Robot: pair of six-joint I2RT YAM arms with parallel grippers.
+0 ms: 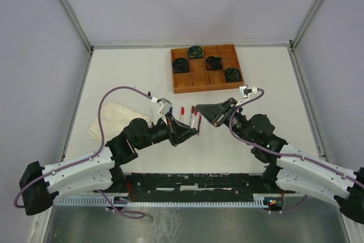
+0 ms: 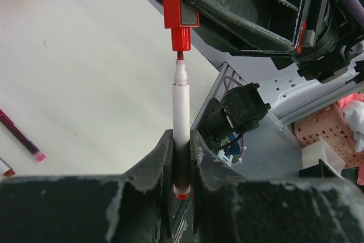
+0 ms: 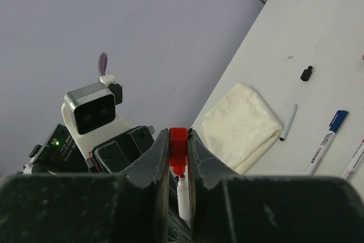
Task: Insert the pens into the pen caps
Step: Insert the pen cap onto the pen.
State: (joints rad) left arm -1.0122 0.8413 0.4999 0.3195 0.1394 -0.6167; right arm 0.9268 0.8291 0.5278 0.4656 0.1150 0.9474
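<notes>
Left claw (image 2: pixel 181 136) is clenched on a white pen (image 2: pixel 181 103), which stands upright between its fingers. The lower barrel shows in the gap, with a red end at the bottom. Right claw (image 3: pixel 178 138) is clamped on a red cap (image 3: pixel 178 143), its mouth facing the pen. From the left wrist the cap's top is cut off by the frame edge. The pen's dark red nib meets the cap's mouth; whether it is inside cannot be told. From the right wrist the pen is almost wholly hidden behind the fingers, with a short white stretch showing under the cap. Overhead, the two claws meet tip to tip above the bench (image 1: pixel 131 72), and pen and cap can be made out there. On the bench lie a blue-capped pen (image 3: pixel 329 136), a thin pen (image 3: pixel 289 122), a black cap (image 3: pixel 307 73) and a cream cloth (image 3: pixel 242 126). One more pen is cut off at the right edge. At the back a wooden tray (image 1: pixel 199 79) holds dark coils (image 1: pixel 197 51).
</notes>
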